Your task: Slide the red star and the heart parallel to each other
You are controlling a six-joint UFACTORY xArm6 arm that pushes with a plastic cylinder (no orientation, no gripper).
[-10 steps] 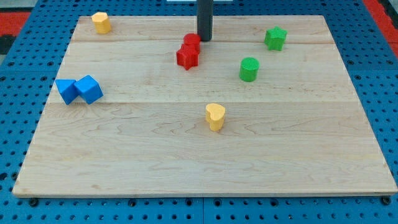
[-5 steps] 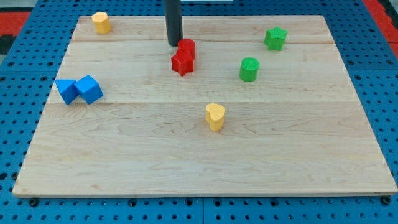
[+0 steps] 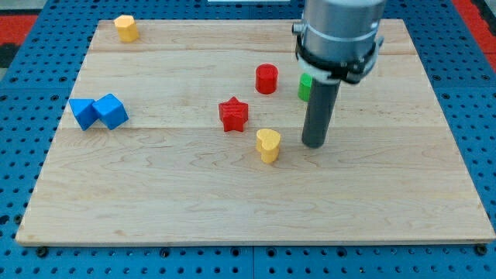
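The red star (image 3: pixel 233 114) lies near the board's middle. The yellow heart (image 3: pixel 268 145) stands just below and to the right of it, a small gap between them. My tip (image 3: pixel 314 144) rests on the board to the right of the heart, about one block-width away and at the heart's level. The rod rises to the arm's grey body at the view's top right. A red cylinder (image 3: pixel 266 78) stands above and to the right of the star.
Two blue blocks (image 3: pixel 98 111) touch each other at the view's left. A yellow block (image 3: pixel 126 28) sits at the top left. A green block (image 3: pixel 305 85) is mostly hidden behind the arm. The wooden board (image 3: pixel 155 201) lies on a blue pegboard.
The red star has slid down toward the heart and the red cylinder has moved right, apart from it. My tip has moved from the top middle to the heart's right. The arm now hides the green blocks.
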